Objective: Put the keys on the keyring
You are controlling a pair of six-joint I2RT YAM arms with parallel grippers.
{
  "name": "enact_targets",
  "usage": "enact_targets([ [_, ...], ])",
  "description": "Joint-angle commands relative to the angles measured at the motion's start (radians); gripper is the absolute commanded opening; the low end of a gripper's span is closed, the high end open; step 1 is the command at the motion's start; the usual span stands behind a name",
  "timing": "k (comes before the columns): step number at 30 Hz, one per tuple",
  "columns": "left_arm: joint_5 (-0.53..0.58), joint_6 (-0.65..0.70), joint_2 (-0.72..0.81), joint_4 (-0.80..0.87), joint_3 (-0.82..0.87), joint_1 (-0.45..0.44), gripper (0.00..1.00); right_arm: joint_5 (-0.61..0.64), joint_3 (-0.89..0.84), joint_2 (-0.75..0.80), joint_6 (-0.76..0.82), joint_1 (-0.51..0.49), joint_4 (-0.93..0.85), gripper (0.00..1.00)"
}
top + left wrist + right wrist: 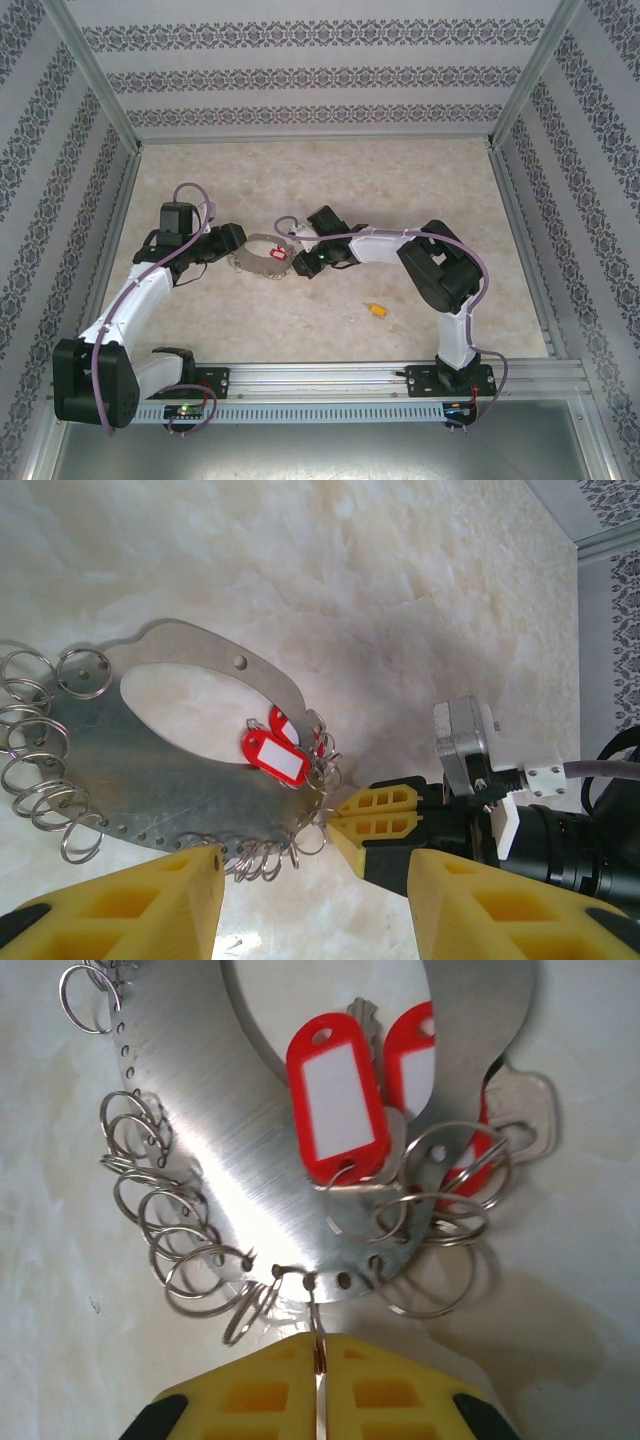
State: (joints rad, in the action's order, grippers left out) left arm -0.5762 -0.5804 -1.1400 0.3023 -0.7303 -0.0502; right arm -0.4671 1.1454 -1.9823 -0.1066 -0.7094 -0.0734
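The keyring (256, 262) is a curved silvery metal plate (130, 770) edged with several split rings and carrying red tags (275, 757). It lies flat between the two grippers. My right gripper (320, 1348) is shut on one split ring (316, 1315) that hangs from a hole in the plate's (230, 1140) near edge; its yellow fingers (385, 812) show closed in the left wrist view. My left gripper (315, 870) stands open just off the plate's ringed edge, with nothing between its fingers. The tiny yellow-orange key (377, 311) lies alone on the table, right of centre and well apart from both grippers.
A silver key (522, 1110) and red tags (335, 1090) hang together on rings at the plate's right end. Patterned walls with metal rails (110, 130) enclose the marble tabletop (330, 180). The arm bases sit on a rail (330, 380) at the near edge.
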Motion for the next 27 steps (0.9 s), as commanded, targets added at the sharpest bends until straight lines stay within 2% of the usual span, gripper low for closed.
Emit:
enact_targets([
  [1,-0.014,0.025,0.008,-0.003,0.008,0.016,0.52,-0.033,0.014,-0.004,0.005,-0.007,0.023,0.08],
  [6,-0.014,0.027,0.01,-0.003,0.01,0.016,0.52,-0.039,0.018,-0.008,0.01,-0.009,0.029,0.13],
  [14,-0.013,0.03,0.009,-0.004,0.01,0.016,0.52,-0.039,0.035,-0.022,0.013,-0.006,0.035,0.13],
  [23,-0.012,0.032,0.008,-0.002,0.007,0.016,0.52,-0.049,0.038,-0.026,0.024,-0.002,0.04,0.04],
  [27,-0.015,0.031,0.013,0.003,0.003,0.016,0.52,-0.075,0.006,0.024,0.049,0.003,0.061,0.0],
])
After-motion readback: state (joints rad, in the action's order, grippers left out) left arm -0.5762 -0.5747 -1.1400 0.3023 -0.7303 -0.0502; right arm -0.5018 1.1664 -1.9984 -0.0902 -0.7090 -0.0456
